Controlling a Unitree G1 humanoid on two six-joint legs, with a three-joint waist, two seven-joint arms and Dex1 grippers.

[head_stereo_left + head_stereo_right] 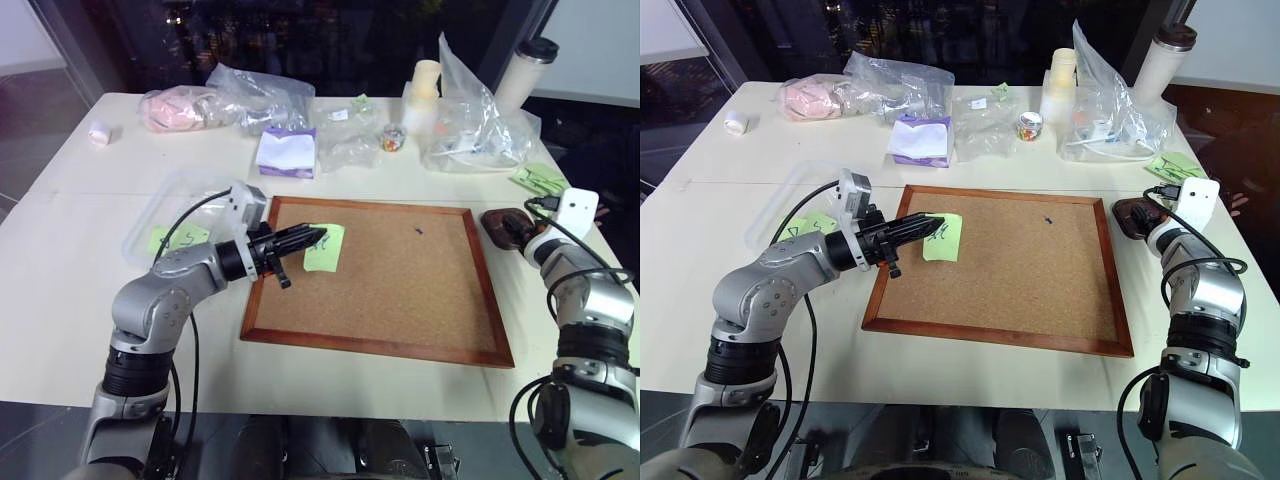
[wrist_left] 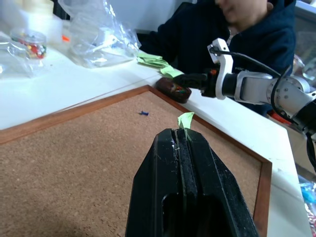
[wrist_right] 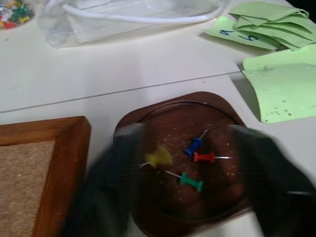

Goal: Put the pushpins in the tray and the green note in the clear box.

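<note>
Closed black fingers of the left gripper (image 1: 318, 238) pinch the small light-green square note (image 1: 325, 247), held over the wood-framed cork board (image 1: 400, 280) — one blue pushpin (image 2: 143, 113) lies on the cork farther in. Off the board's right edge, the right gripper (image 3: 187, 163) hangs spread wide over the dark reddish-brown tray (image 3: 163, 118) — yellow, blue, red and green pushpins (image 3: 195, 158) lie inside. Left of the board sits the shallow clear plastic box (image 1: 150, 215).
</note>
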